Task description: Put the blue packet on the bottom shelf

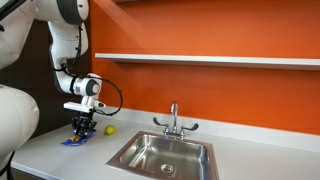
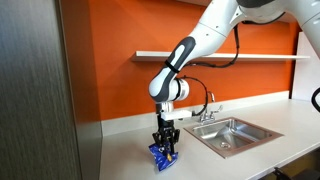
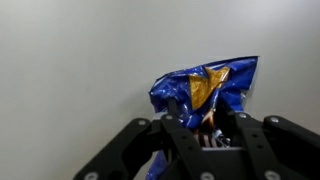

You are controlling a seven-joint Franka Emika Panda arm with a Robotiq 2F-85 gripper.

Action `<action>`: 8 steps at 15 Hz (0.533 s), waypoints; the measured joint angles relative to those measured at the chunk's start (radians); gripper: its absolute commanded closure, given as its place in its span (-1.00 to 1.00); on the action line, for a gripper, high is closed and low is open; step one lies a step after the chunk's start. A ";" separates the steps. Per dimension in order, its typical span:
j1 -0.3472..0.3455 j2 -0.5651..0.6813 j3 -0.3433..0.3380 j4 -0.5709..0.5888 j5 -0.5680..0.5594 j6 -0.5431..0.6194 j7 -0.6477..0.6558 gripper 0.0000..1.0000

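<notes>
Blue packet (image 3: 205,90) lies crumpled on the white worktop (image 1: 255,150), being grasped by the hand (image 1: 82,128) standing upright over it; yellow-green ball (image 1: 110,129) just beside, bottom shelf (image 1: 220,60) well above on the orange wall (image 1: 220,30)

Arm (image 2: 196,48) bent down, wrist vertical, gripper (image 2: 165,144) pointing straight down, fingers (image 3: 182,138) closing onto blue packet (image 3: 205,85).
</notes>
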 measured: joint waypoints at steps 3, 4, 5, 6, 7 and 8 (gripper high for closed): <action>0.000 0.004 0.000 0.004 0.002 -0.002 0.000 1.00; 0.000 0.004 0.000 0.004 0.003 -0.003 0.000 1.00; 0.000 0.004 0.000 0.005 0.004 -0.004 0.000 1.00; 0.000 0.004 0.000 0.005 0.005 -0.005 0.001 0.99; 0.000 0.004 0.000 0.006 0.005 -0.006 0.001 1.00; 0.000 0.004 -0.001 0.006 0.006 -0.006 0.002 0.99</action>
